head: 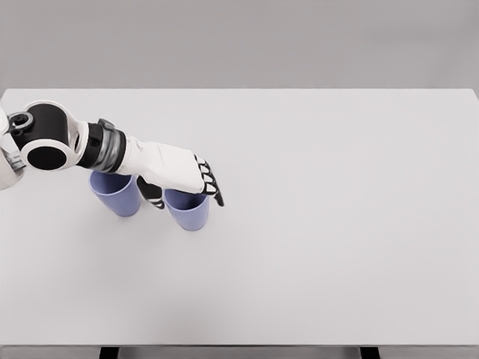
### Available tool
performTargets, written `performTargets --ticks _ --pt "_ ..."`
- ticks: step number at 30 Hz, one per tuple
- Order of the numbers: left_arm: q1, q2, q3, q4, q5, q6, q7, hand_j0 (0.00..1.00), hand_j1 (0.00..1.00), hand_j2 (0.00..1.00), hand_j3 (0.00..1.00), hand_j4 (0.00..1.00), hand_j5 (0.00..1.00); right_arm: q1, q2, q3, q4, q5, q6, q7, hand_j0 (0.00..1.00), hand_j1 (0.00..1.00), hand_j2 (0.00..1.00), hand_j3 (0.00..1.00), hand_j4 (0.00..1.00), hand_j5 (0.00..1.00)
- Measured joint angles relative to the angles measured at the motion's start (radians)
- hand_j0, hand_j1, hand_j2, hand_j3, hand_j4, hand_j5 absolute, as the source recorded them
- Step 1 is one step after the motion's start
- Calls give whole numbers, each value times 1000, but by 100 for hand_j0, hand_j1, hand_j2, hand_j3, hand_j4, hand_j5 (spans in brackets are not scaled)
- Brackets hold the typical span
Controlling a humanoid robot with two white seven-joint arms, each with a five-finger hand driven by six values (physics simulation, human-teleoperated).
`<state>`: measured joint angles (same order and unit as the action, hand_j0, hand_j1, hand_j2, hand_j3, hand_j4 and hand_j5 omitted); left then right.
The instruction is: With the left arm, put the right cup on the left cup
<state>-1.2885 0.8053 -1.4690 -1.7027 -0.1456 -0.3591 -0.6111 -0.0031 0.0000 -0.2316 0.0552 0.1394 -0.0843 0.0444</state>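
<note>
While my left hand [179, 179] closes its fingers around the rim of the right lavender plastic cup [188, 211], just beside the left lavender cup [117, 194] on the white table [337, 224], I judge it light, rigid and smooth; grip the upper wall.

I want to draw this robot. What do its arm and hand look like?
Only the left arm shows. It has smooth white shells, big round black joints with white rings, and a grey metal band at the wrist. The left hand has a white back and fingers made of black and white segments. No cables or markings show.
</note>
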Motion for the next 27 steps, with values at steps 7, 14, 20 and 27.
performTargets --ticks 7,14,20,27 --pt "-2 2 0 -2 2 -3 -1 71 71 71 71 71 71 0 0 0 0 0 0 0 100 100 100 100 100 100" --pt "-11 11 1 -14 1 -12 0 71 71 71 71 71 71 0 0 0 0 0 0 0 100 100 100 100 100 100" --pt "-23 18 3 -23 6 -15 0 72 72 72 72 72 72 0 0 0 0 0 0 0 100 100 100 100 100 100" --pt "-40 34 6 -36 13 -19 0 73 73 73 73 73 73 0 0 0 0 0 0 0 100 100 100 100 100 100"
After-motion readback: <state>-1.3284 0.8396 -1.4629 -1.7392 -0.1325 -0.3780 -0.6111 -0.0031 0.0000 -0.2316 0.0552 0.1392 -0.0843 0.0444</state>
